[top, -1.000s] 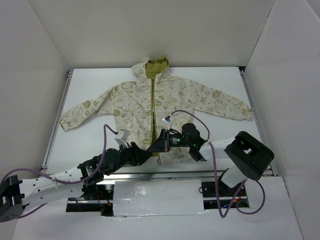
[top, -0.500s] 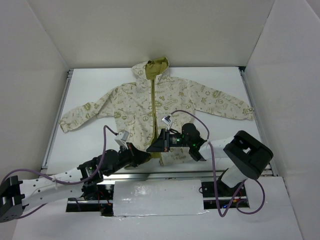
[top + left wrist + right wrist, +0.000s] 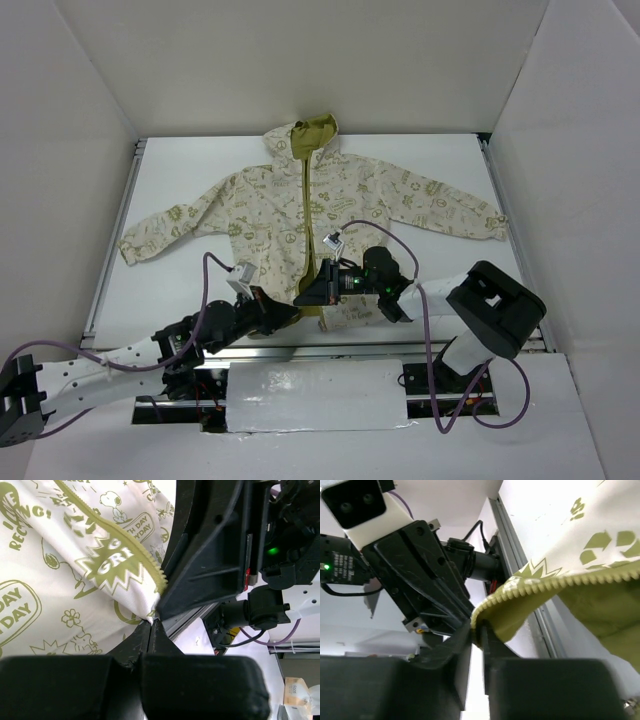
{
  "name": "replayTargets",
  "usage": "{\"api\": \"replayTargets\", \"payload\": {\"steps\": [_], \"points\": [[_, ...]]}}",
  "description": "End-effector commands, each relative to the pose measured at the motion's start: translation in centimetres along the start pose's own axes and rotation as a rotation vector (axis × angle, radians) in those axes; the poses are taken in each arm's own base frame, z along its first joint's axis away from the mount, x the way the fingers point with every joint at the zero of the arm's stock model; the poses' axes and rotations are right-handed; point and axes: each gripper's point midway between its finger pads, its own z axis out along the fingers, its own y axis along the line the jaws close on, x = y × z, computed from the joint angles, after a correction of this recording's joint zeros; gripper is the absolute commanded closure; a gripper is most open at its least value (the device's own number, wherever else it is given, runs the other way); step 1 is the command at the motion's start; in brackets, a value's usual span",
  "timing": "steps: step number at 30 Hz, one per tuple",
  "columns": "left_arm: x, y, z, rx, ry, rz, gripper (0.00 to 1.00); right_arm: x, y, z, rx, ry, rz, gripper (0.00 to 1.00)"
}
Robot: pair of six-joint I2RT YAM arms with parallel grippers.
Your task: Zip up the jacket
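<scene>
The jacket (image 3: 262,205) lies flat on the white table, hood at the far side, sleeves spread, with its olive zipper (image 3: 306,190) running down the middle. Both grippers meet at the bottom hem near the table's front edge. My left gripper (image 3: 288,312) is shut on the bottom corner of the cream left panel (image 3: 75,580), pinched right at the fingertips (image 3: 152,621) beside the zipper teeth (image 3: 127,542). My right gripper (image 3: 311,296) is shut on the olive zipper edge (image 3: 545,585) of the other panel, which curls over its fingertips (image 3: 479,630). The two grippers nearly touch.
A metal rail (image 3: 330,344) runs along the table's front edge just under the hem. White walls enclose the table on three sides. A foil-covered plate (image 3: 315,395) sits between the arm bases, and purple cables (image 3: 428,335) loop over both arms.
My left gripper's jaws have shut on the hem corner. The right gripper has stayed at the zipper edge. The hem has bunched slightly between them.
</scene>
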Motion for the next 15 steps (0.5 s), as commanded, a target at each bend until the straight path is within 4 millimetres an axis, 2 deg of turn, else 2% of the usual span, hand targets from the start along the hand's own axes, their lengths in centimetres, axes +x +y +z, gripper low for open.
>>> {"api": "replayTargets", "payload": {"steps": [1, 2, 4, 6, 10, 12, 13, 15], "points": [[-1.3, -0.51, 0.05, 0.02, -0.061, 0.004, 1.0, 0.5, 0.9, -0.3, -0.028, 0.021, -0.048, 0.86], [-1.37, -0.65, 0.06, 0.023, -0.062, 0.003, 1.0, 0.52, 0.89, -0.26, -0.028, 0.021, -0.048, 0.93], [-1.31, -0.87, 0.05, 0.033, -0.056, 0.007, 1.0, 0.53, 0.79, -0.25, -0.023, 0.021, -0.047, 1.0], [-1.35, -0.94, 0.05, 0.034, -0.055, 0.007, 1.0, 0.45, 0.67, -0.21, -0.017, 0.019, -0.053, 1.0], [-1.36, -0.88, 0.03, 0.026, -0.053, 0.009, 0.74, 0.6, 0.49, -0.33, -0.004, 0.025, -0.06, 1.0], [-1.34, -0.88, 0.01, 0.031, -0.054, 0.011, 0.75, 0.65, 0.57, -0.37, -0.003, 0.027, -0.072, 1.0], [-1.39, -0.95, 0.03, 0.033, -0.056, 0.009, 0.83, 0.7, 0.51, -0.44, 0.0, 0.031, -0.071, 1.0], [-1.41, -0.94, 0.09, 0.032, -0.057, 0.007, 0.86, 0.71, 0.53, -0.48, 0.0, 0.031, -0.082, 1.0]]}}
